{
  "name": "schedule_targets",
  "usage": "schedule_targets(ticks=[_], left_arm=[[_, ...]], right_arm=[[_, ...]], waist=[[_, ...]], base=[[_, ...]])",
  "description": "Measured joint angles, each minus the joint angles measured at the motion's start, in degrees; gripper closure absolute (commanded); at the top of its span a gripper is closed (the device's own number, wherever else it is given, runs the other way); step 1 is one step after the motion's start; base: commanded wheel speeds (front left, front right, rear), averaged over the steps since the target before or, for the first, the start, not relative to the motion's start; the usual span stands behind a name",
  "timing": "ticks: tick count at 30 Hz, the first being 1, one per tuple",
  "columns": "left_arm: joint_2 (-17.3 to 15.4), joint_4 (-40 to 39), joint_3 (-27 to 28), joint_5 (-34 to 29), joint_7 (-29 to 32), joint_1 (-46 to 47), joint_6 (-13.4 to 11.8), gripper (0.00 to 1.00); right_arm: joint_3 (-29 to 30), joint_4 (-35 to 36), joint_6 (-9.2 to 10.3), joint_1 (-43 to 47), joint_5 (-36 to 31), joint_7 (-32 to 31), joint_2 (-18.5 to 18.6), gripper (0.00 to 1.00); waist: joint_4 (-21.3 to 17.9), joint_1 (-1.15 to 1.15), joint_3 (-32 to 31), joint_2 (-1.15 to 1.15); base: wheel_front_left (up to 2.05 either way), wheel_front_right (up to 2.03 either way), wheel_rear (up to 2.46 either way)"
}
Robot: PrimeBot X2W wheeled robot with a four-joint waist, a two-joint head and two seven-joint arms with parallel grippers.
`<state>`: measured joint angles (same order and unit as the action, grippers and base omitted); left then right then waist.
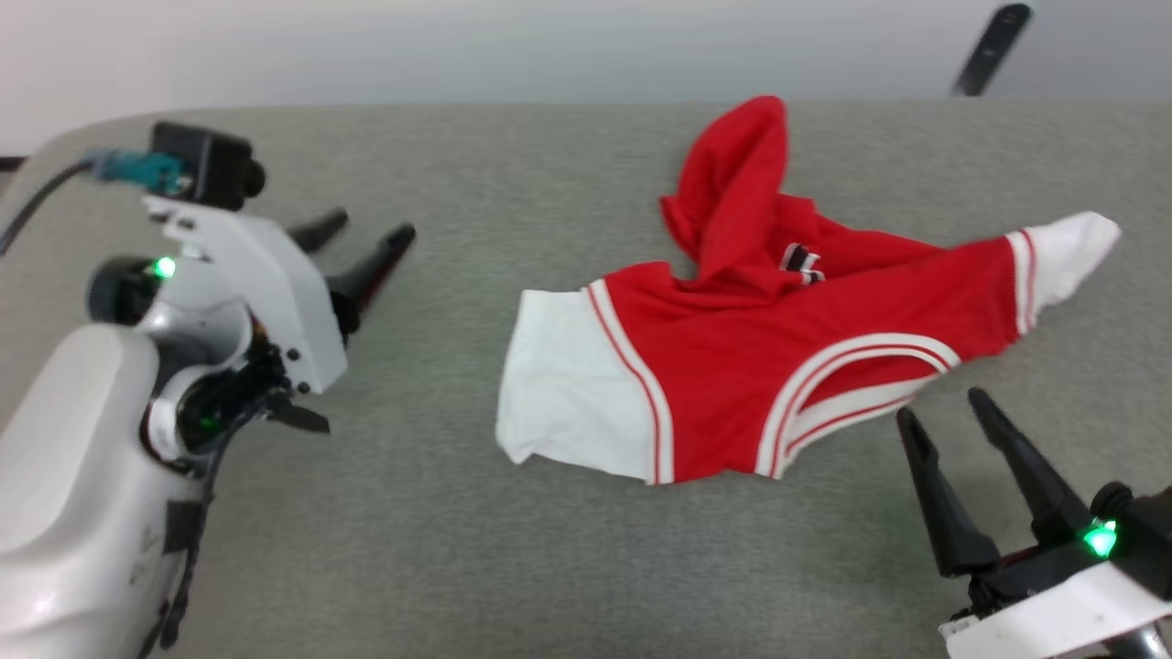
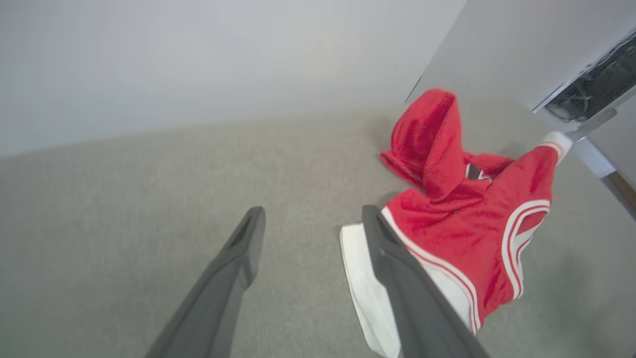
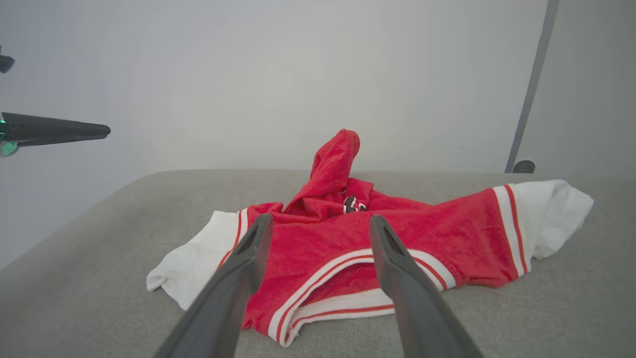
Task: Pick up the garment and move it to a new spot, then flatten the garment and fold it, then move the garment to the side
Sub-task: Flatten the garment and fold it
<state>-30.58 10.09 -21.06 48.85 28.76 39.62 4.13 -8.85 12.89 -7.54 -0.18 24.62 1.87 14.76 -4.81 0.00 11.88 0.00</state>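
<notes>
The garment [image 1: 760, 366], a red jersey shirt with white sleeves and striped trim, lies crumpled on the grey table [image 1: 458, 549], right of centre. A red fold of it stands up at the back. My left gripper [image 1: 366, 229] hangs open well to the garment's left, apart from it. My right gripper [image 1: 943, 412] is open just off the striped collar at the garment's near right, holding nothing. In the left wrist view the garment [image 2: 462, 219] lies right of the open gripper [image 2: 310, 214]. Seen from the right wrist, the garment [image 3: 357, 243] spreads just beyond the open gripper [image 3: 320, 221].
A pale wall rises behind the table's far edge. A dark bar [image 1: 991, 48] leans at the far right. The other arm's dark fingers [image 3: 54, 130] reach in at the left of the right wrist view. Bare grey table surrounds the garment on the left and front.
</notes>
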Motion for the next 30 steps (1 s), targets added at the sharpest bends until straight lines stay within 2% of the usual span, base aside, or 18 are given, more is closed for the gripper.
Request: schedule_targets(ticks=[5,8,14,17,20,24,30], left_arm=[[0.5,6.7,-4.0,3.6,15.5,3.5,-2.4,0.00],[2.0,9.2,-5.4,5.8,22.5,4.3,-5.5,0.00],[3.8,10.9,-7.3,8.9,30.9,3.3,-9.0,0.00],[4.9,10.1,-6.9,10.7,32.9,2.8,-10.8,0.00],[4.2,8.9,-7.3,10.5,33.9,2.4,-11.9,0.00],[3.7,8.4,-8.1,9.2,33.2,1.5,-12.2,0.00],[3.2,8.2,-9.5,6.9,31.4,1.4,-10.7,0.00]], right_arm=[[0.8,1.1,0.00,1.9,-0.8,0.7,-1.8,0.00],[1.3,1.5,0.00,2.1,-1.1,0.7,-2.4,0.00],[2.1,2.2,0.01,1.8,-1.3,1.1,-2.9,0.00],[2.2,2.2,0.00,1.4,-1.3,1.1,-3.0,0.00],[2.0,2.1,0.00,1.3,-1.3,1.2,-3.1,0.00],[1.5,2.1,0.00,0.3,-1.1,1.3,-3.3,0.00],[0.9,1.7,0.00,-0.5,-0.6,1.5,-3.1,0.00]], waist=[[-3.0,0.00,0.7,0.00],[-4.7,0.00,1.2,0.00],[-7.4,0.00,2.4,0.00],[-8.2,0.00,2.9,0.00],[-8.7,0.00,3.4,0.00],[-9.2,0.00,4.1,0.00],[-10.0,0.00,5.1,0.00]], base=[[0.00,0.00,0.00],[0.00,0.00,0.00],[0.00,0.00,0.00],[0.00,0.00,0.00],[0.00,0.00,0.00],[0.00,0.00,0.00],[0.00,0.00,0.00]])
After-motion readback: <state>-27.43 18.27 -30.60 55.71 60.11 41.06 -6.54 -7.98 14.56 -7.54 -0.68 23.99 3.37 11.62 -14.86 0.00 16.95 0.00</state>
